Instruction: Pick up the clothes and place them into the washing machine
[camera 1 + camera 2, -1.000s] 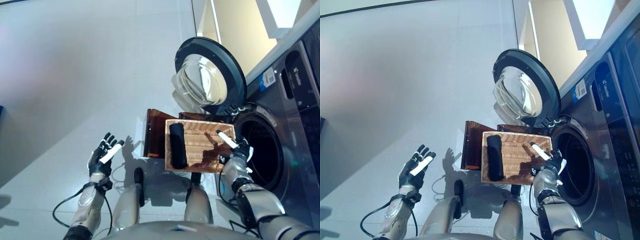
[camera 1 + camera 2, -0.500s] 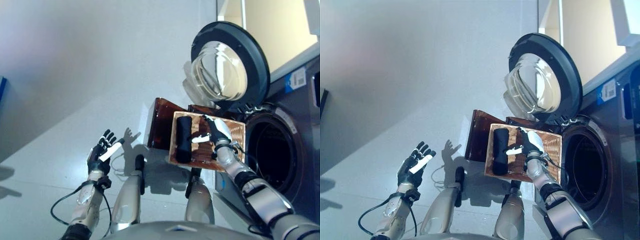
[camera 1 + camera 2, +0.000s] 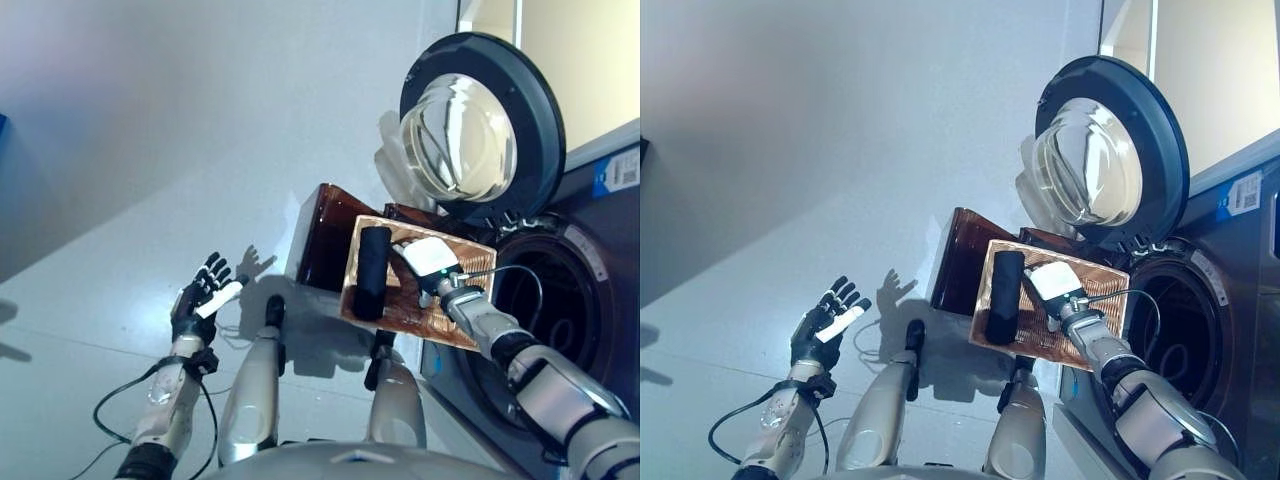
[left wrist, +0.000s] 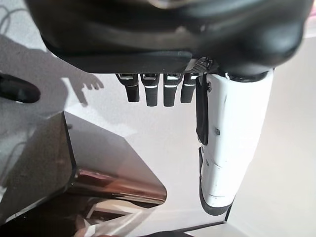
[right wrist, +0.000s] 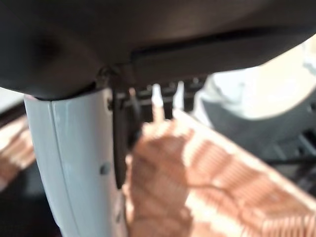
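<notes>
A dark rolled cloth [image 3: 370, 272] lies at the left end of the shallow wicker basket [image 3: 412, 316], which rests on the low dark brown box [image 3: 320, 238] beside the washing machine [image 3: 600, 250]. My right hand [image 3: 431, 260] hovers over the middle of the basket, just right of the cloth, open. In the right wrist view its white-covered thumb [image 5: 74, 163] and straight fingers [image 5: 157, 101] stand over the wicker [image 5: 222, 168]. My left hand [image 3: 205, 298] is open and empty above the floor at lower left; it also shows in the left wrist view [image 4: 232, 138].
The machine's round door [image 3: 478, 125] stands open above the basket. The dark drum opening [image 3: 560, 300] is right of the basket. Pale grey floor [image 3: 150, 150] spreads to the left. The box's corner shows in the left wrist view [image 4: 74, 168].
The camera has shifted. My right hand moved from the basket's right rim across the wicker toward the dark cloth. The left hand stayed open at lower left.
</notes>
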Motion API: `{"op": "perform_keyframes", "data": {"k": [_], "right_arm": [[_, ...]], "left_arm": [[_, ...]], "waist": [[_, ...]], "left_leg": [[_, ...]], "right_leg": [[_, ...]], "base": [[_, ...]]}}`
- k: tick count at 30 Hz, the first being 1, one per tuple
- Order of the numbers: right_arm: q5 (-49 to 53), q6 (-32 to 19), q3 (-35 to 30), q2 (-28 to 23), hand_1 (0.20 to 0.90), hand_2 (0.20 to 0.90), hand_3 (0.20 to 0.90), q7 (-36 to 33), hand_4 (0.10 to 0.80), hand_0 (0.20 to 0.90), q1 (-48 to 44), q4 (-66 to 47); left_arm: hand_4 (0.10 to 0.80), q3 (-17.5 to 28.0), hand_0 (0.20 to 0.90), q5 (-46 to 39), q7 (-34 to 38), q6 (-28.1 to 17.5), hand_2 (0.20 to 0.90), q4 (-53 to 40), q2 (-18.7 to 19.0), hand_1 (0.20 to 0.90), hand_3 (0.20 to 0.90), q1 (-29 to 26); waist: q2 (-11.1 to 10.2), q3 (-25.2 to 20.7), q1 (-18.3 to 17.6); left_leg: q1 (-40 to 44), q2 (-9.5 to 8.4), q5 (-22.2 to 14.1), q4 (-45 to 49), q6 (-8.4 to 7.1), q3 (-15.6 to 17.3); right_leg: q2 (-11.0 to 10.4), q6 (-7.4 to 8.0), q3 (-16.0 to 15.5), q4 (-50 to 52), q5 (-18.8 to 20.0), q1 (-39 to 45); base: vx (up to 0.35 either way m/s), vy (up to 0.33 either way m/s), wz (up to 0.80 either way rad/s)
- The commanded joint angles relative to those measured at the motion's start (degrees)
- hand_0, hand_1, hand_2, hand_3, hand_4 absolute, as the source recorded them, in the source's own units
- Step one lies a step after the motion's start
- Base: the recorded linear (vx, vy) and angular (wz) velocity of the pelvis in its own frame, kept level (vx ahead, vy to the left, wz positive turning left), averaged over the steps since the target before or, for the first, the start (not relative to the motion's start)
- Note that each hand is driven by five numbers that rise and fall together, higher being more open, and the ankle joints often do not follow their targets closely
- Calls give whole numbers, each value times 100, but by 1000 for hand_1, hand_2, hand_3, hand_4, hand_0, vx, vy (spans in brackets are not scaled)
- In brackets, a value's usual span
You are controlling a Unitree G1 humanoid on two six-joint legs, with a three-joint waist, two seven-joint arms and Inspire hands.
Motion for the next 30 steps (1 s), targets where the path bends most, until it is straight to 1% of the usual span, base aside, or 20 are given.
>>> {"op": "perform_keyframes", "data": {"k": [1,4,10,22,30], "right_arm": [[-303,310,185,-325,900,900,900,-412,800,900,-235,-38],[-375,378,292,-319,900,900,900,-511,800,900,-319,-16],[-339,442,265,-317,900,900,900,-724,800,900,-392,-114],[-457,378,442,-312,900,900,900,-863,800,900,-463,-558],[-418,362,529,-253,900,900,900,-915,800,900,-461,-546]], "left_arm": [[800,18,900,34,-66,-547,900,-804,444,900,900,156],[800,-21,900,-26,-68,-555,900,-897,489,900,900,159],[800,0,900,-58,-35,-585,900,-978,552,900,900,211],[800,-4,900,-72,-34,-572,900,-980,608,900,900,342],[800,20,900,-72,-27,-569,900,-1026,691,900,900,389]], "waist": [[-116,-316,82],[-107,-259,122],[-71,-183,186],[-40,-199,229],[-58,-237,286]], "left_leg": [[-444,254,137,282,-478,-217],[-570,245,71,473,-475,-232],[-830,247,-96,856,-478,-284],[-1287,246,-383,1591,-434,-396],[-1453,220,-388,1671,-426,-448]], "right_leg": [[-218,108,185,395,211,-265],[-225,95,219,598,126,-387],[-210,55,282,1065,-119,-650],[-209,-10,373,1967,-500,-1216],[-234,-8,311,2059,-536,-1293]], "base": [[0,0,0],[-24,5,3],[-4,1,1],[-6,3,1],[1,-6,3]]}}
